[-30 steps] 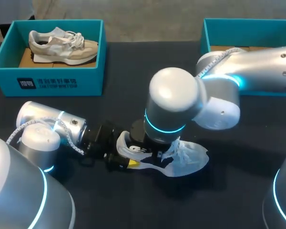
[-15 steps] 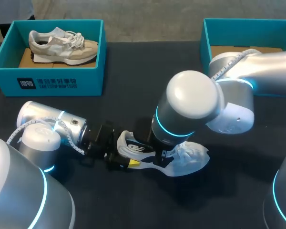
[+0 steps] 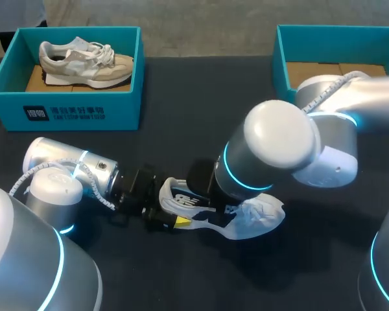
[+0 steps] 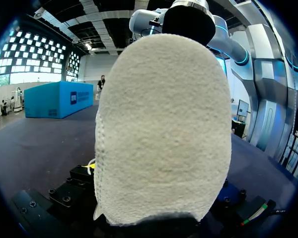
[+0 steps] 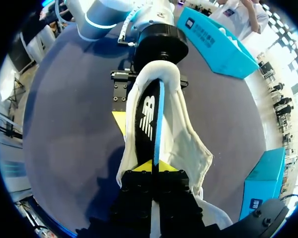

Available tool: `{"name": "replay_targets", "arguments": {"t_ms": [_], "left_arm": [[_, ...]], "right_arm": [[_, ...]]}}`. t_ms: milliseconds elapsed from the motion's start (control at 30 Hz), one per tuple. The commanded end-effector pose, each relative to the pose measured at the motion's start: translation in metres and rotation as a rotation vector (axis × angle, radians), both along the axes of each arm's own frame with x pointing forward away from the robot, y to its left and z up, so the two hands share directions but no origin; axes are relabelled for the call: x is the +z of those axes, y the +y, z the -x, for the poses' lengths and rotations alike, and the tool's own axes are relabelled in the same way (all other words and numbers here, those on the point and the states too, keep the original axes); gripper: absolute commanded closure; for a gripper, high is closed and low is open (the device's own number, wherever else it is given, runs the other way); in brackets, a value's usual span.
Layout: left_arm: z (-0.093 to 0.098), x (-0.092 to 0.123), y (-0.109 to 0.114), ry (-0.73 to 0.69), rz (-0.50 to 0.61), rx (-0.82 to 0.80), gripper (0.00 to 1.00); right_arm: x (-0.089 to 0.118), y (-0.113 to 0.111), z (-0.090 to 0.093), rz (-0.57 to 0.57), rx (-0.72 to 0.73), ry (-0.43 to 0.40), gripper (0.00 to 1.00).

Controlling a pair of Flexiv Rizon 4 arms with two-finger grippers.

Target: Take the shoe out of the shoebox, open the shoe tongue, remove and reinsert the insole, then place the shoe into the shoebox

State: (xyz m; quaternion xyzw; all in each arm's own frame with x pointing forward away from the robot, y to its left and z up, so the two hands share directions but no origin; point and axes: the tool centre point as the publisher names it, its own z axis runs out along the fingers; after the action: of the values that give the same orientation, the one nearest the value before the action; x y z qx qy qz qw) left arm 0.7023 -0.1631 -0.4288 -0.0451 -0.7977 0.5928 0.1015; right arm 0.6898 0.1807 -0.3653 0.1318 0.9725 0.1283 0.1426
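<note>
**Insole pinched, heel pinned**

Toward 6 o'clock on the desk [image 3: 181, 97], the white shoe [image 3: 256, 217] lies with its toe at 3 o'clock. The left hand [image 3: 175, 219] is clamped across the heel. The right hand [image 5: 154, 167] is closed tight on the black insole [image 5: 148, 124], which stands on edge inside the shoe (its far end is tucked at the heel).

Best play, I'd say: lift slowly along the shoe's length so the insole slides rather than buckles, with the left hand anchoring. The dark desk looks grippy, which should help.

The teal shoebox [image 3: 337, 31] at 1 o'clock and the other shoebox [image 3: 71, 110] at 11 o'clock, holding a beige sneaker [image 3: 84, 61], sit well apart.
</note>
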Motion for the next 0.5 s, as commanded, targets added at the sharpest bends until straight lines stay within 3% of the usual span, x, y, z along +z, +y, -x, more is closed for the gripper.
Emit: {"name": "replay_targets", "arguments": {"t_ms": [33, 367, 400, 433, 467, 500], "left_arm": [[-0.0018, -0.0025, -0.0011, 0.0, -0.003, 0.001, 1.0], [-0.0018, -0.0025, -0.0011, 0.0, -0.003, 0.001, 1.0], [-0.0018, -0.0025, -0.0011, 0.0, -0.003, 0.001, 1.0], [-0.0018, -0.0025, -0.0011, 0.0, -0.003, 0.001, 1.0], [-0.0018, -0.0025, -0.0011, 0.0, -0.003, 0.001, 1.0], [-0.0018, -0.0025, -0.0011, 0.0, -0.003, 0.001, 1.0]], "right_arm": [[-0.0013, -0.0124, 0.0067, -0.041, -0.002, -0.025, 1.0], [0.0038, -0.0102, 0.0031, -0.005, 0.009, -0.007, 1.0], [0.0049, -0.0081, 0.002, 0.005, 0.016, 0.0, 0.73], [0.0054, -0.0075, 0.0014, 0.012, 0.017, 0.005, 0.57], [0.0059, -0.0071, 0.0009, 0.014, 0.019, 0.006, 0.51], [0.0075, -0.0058, 0.0001, 0.017, 0.022, 0.008, 0.12]]}}
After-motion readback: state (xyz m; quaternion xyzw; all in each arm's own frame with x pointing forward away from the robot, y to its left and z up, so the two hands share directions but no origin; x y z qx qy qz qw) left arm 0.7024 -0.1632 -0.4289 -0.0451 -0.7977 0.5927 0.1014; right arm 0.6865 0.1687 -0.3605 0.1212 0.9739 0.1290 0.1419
